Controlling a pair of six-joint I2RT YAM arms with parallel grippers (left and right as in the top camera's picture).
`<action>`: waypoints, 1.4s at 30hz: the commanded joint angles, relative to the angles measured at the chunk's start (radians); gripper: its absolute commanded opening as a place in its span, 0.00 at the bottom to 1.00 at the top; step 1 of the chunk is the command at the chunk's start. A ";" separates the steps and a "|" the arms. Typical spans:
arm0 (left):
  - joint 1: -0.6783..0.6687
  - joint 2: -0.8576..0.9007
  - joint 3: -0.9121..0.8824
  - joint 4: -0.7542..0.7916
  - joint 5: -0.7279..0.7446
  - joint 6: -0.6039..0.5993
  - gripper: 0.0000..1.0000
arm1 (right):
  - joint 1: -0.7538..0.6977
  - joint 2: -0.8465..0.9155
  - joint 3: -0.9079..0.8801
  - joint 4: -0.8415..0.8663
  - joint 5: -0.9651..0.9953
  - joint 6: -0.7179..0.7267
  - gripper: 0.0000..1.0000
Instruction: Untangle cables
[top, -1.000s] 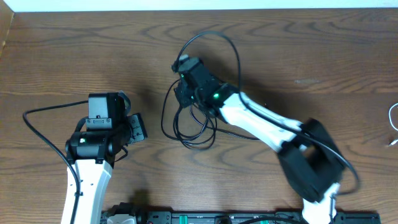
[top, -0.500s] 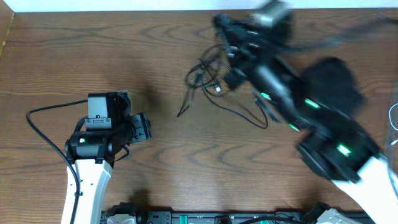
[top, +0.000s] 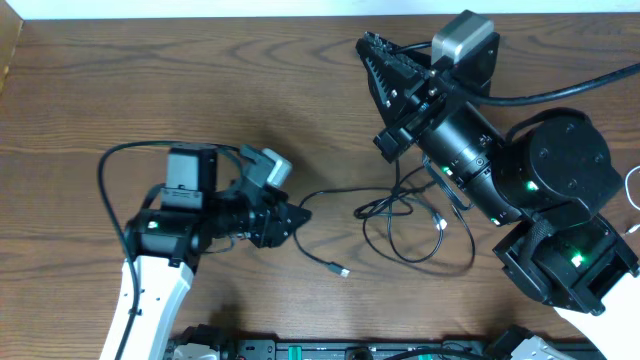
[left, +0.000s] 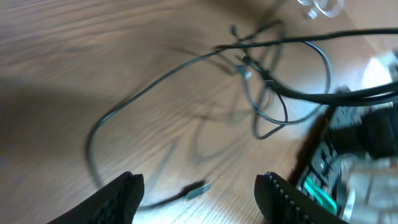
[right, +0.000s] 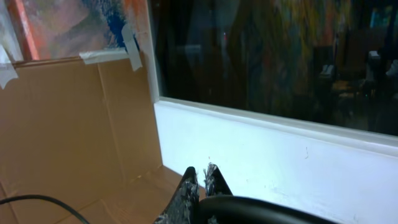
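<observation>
L jaws: part open, empty. L fingers (left: 121, 199) sit well above the desk (top: 150, 80), pointing at the black cables (top: 405, 215). Those hang in a loose knot above the desk, right of centre, partly under my R arm (top: 480, 160). One strand (top: 325, 194) runs left out of the knot, bends round just in front of the L fingers, and ends in a small plug (top: 343, 271) lying flat on the desk. Not touching it afaict. In L wrist cam the strand curves across the wood, the plug sits nearer the cam than the knot, and the gap btwn the fingers is bare.

R jaws: up off the desk, aimed toward the far edge. R wrist cam gets only wall, window (right: 280, 56) and cardboard (right: 74, 124). R fingers (right: 188, 183) are closed to a sliver, a black cable held btwn them. One bit of the knot goes up under the R arm to the R jaws.

White cable (top: 632, 195) is at the far right desk edge, well apart from the knot.
</observation>
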 joint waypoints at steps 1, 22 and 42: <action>-0.069 0.031 -0.002 0.010 0.047 0.136 0.64 | -0.003 -0.007 0.002 -0.011 -0.013 -0.012 0.01; -0.310 0.415 -0.002 0.287 0.047 0.178 0.55 | -0.004 -0.119 0.002 -0.068 -0.011 -0.042 0.01; -0.354 0.494 -0.002 0.537 0.047 -0.095 0.74 | -0.005 -0.130 0.002 -0.117 0.011 -0.062 0.01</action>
